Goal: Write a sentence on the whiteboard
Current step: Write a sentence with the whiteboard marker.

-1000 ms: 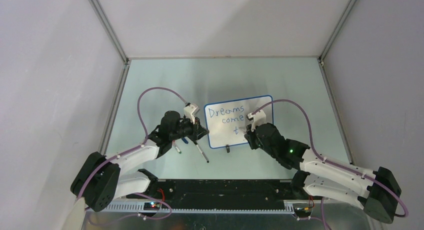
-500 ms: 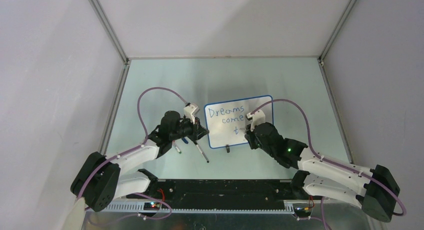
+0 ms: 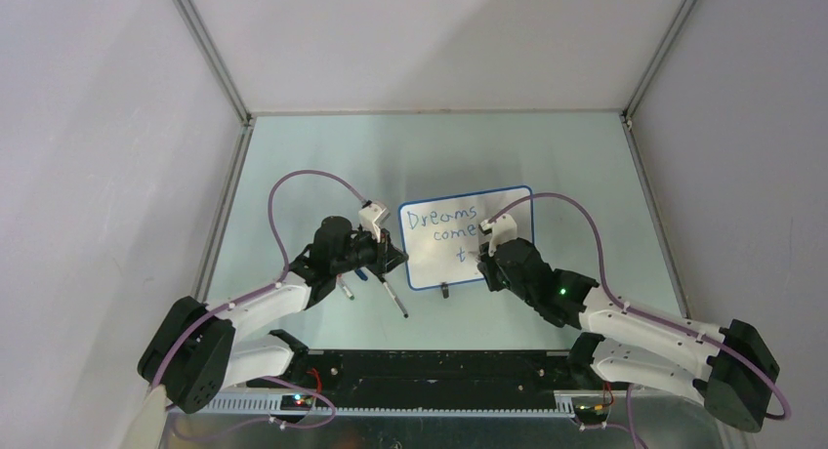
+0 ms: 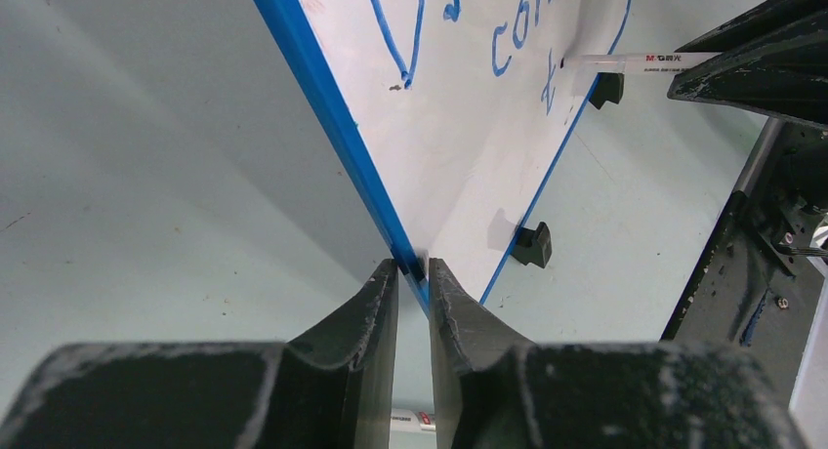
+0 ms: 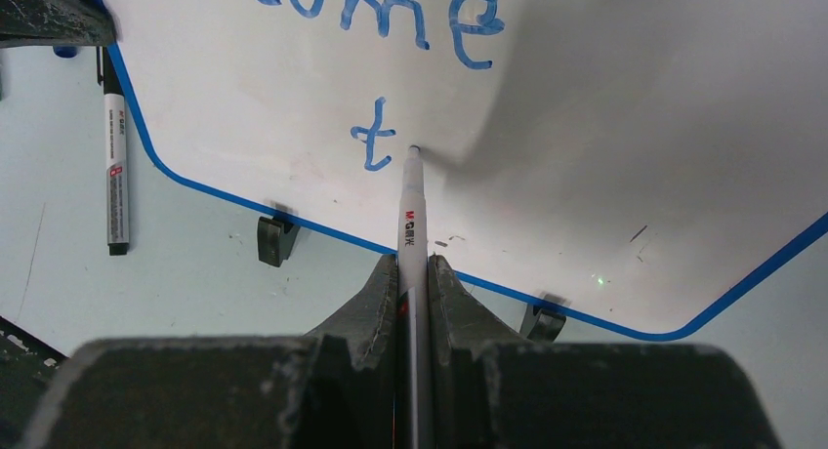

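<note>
R hand (image 5: 414,269) pinches M&G marker (image 5: 411,210), L hand (image 4: 413,271) clamps whiteboard (image 4: 459,156) reading "Dreams come t".

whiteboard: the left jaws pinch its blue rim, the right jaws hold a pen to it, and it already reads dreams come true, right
Not quite: the right wrist view shows the sentence stops at a "t" under "come", with the pen tip beside it on the whiteboard. The left jaws do pinch the blue rim, and the right jaws do hold the pen.
</note>
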{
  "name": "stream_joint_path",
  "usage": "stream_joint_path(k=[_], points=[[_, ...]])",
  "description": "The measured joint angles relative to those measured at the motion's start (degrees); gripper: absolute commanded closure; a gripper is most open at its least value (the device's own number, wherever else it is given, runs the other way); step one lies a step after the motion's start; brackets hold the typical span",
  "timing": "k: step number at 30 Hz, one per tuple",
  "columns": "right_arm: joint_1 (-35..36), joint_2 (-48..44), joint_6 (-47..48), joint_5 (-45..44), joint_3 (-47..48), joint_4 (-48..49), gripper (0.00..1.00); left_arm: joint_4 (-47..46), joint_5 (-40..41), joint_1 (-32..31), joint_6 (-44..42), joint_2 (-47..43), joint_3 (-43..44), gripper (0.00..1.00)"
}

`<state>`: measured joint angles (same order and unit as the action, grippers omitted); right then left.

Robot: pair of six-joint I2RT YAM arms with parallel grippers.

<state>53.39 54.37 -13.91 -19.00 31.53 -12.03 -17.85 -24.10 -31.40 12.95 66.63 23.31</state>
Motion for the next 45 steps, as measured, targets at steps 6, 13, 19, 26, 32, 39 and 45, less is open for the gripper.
stream_joint_path(k=[6, 13, 19, 26, 32, 39, 45], points=[[0.0, 0.3, 0.0, 0.0, 0.3, -0.1, 1.00, 0.0, 0.0, 0.0, 0.0, 0.0, 0.0, 0.77], [-0.5, 0.6, 0.0, 0.4, 0.8, -0.3, 1.00, 0.0, 0.0, 0.0, 0.0, 0.0, 0.0, 0.77], [-0.7, 0.6, 0.0, 0.7, 0.9, -0.4, 1.00, 0.0, 0.0, 0.0, 0.0, 0.0, 0.0, 0.77], [-0.7, 0.6, -0.6, 0.7, 1.0, -0.8, 1.00, 0.0, 0.0, 0.0, 0.0, 0.0, 0.0, 0.77], [-0.6, 0.8, -1.3, 0.7, 1.1, -1.5, 1.00, 0.0, 0.0, 0.0, 0.0, 0.0, 0.0, 0.77], [0.4, 1.4, -1.9, 0.6, 1.3, -3.1, 1.00, 0.0, 0.0, 0.0, 0.0, 0.0, 0.0, 0.77], [0.5, 1.4, -2.2, 0.5, 1.3, -4.0, 1.00, 0.0, 0.0, 0.0, 0.0, 0.0, 0.0, 0.77]])
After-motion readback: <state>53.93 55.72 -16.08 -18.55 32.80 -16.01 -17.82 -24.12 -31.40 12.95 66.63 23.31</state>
